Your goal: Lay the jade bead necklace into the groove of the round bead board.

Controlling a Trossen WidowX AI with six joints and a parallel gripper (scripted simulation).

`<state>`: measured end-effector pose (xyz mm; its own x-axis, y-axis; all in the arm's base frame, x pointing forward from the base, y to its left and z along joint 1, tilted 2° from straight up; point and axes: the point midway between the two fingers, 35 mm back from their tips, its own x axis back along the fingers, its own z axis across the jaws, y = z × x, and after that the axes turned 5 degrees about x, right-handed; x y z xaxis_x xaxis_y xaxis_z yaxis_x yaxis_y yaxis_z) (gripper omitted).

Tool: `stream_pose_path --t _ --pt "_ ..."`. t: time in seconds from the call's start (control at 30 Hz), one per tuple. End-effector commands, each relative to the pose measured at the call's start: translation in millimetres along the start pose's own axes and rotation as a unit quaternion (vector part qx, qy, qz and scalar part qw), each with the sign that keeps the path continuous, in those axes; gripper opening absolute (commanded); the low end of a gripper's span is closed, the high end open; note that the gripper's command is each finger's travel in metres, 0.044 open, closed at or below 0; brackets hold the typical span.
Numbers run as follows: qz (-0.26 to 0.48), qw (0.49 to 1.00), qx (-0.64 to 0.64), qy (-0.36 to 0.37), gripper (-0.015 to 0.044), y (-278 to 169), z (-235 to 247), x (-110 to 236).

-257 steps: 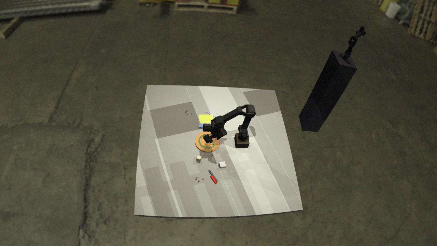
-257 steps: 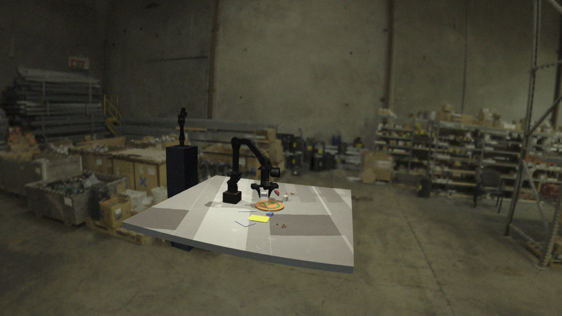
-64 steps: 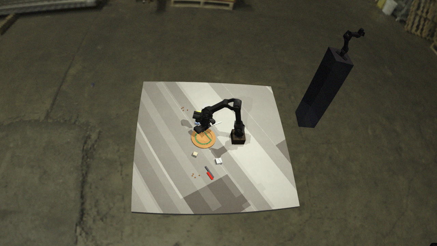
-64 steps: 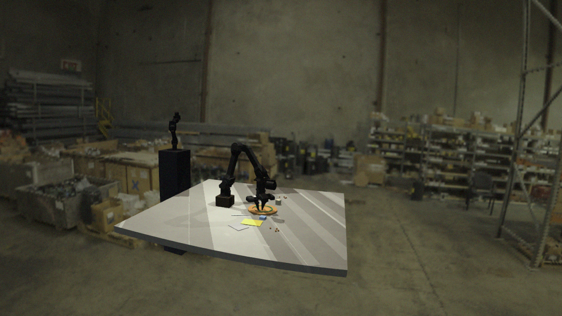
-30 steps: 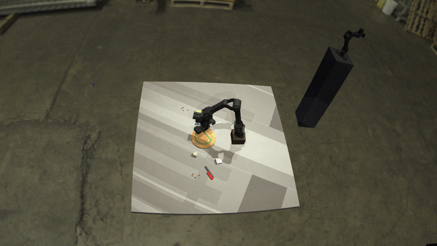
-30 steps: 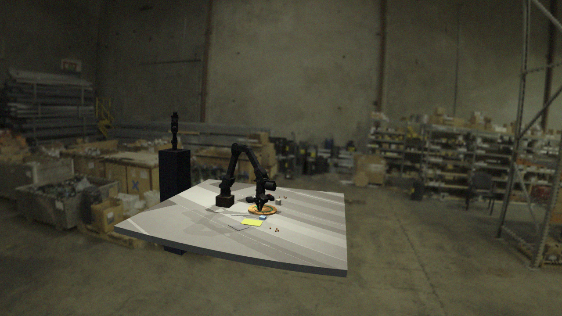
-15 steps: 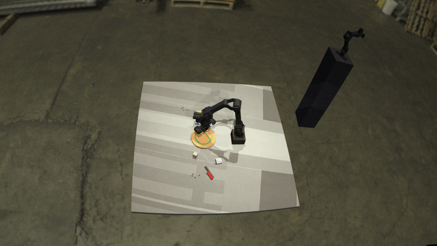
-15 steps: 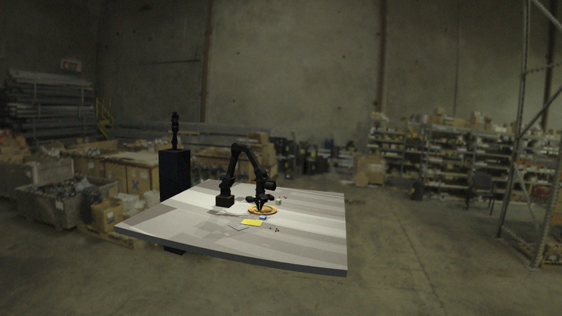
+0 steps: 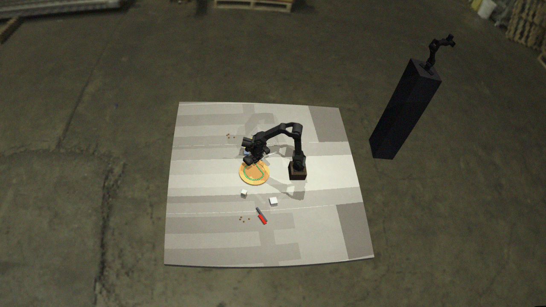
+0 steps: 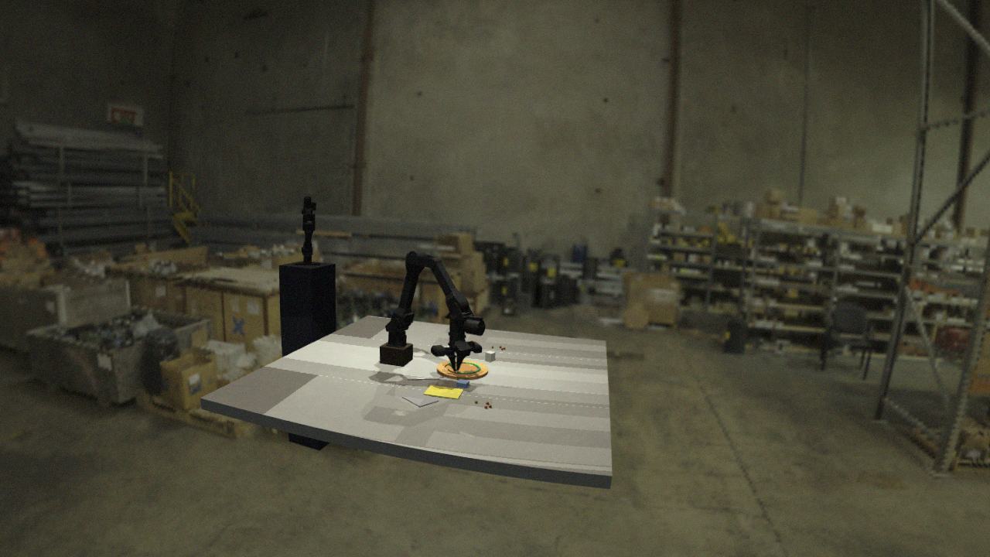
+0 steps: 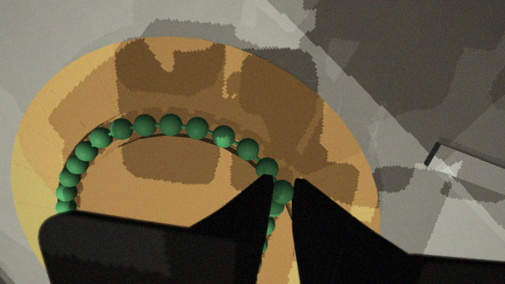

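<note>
Gripper [image 9: 252,157] sits over the far edge of the round bead board [image 9: 265,178], near the desk's [image 9: 213,236] middle; jade bead necklace [image 9: 261,172] curves across the board. Two white cubes [image 9: 243,193] and a red tool [image 9: 262,218] lie toward the near edge.

Exterior: arm [image 10: 442,277] reaches down, fingertips at the board [image 10: 476,372] (yellow pad [image 10: 442,391] just beside it).

Wrist: fingers are clamped on one green bead of the necklace [image 11: 170,125], which follows the board's [image 11: 55,102] groove leftward.
</note>
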<state>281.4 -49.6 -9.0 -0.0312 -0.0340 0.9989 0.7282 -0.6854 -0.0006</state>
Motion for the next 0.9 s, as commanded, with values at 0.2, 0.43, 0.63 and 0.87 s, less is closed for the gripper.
stream_pose_path --t 0.2,0.43,0.63,0.87 --pt "0.002 1.0 0.001 -0.001 0.0 -1.3 -1.6 -8.2" --pt "-0.001 1.0 0.0 0.001 0.0157 0.7 -0.1 -5.2" --pt "-0.001 1.0 0.0 0.001 0.0315 0.7 -0.1 -5.2" --pt "0.002 1.0 0.001 -0.001 0.044 -0.4 -0.8 -0.9"
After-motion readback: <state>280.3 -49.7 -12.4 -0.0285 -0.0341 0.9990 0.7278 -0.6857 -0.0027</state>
